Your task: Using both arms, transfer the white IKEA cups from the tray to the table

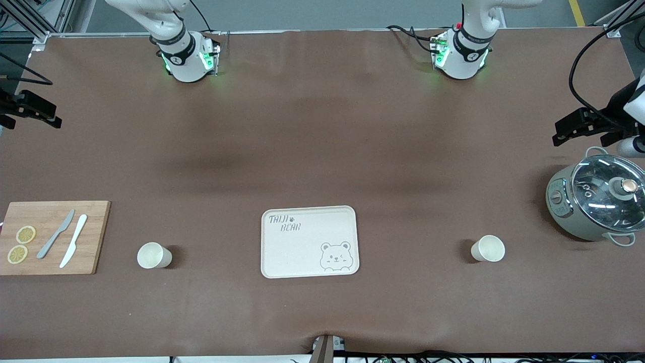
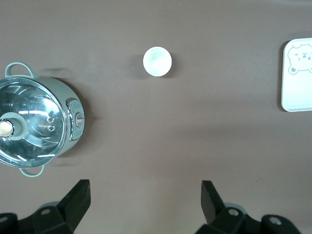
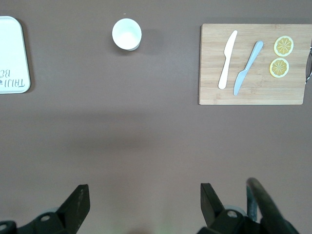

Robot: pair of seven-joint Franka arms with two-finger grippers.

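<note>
Two white IKEA cups stand upright on the brown table, one on each side of the cream bear-printed tray. One cup is toward the right arm's end and also shows in the right wrist view. The other cup is toward the left arm's end and also shows in the left wrist view. My right gripper hangs high over its end of the table, open and empty. My left gripper hangs high beside the pot, open and empty. The tray holds nothing.
A grey-green pot with a glass lid stands at the left arm's end, beside that cup. A wooden cutting board with two knives and two lemon slices lies at the right arm's end. Tray edges show in both wrist views.
</note>
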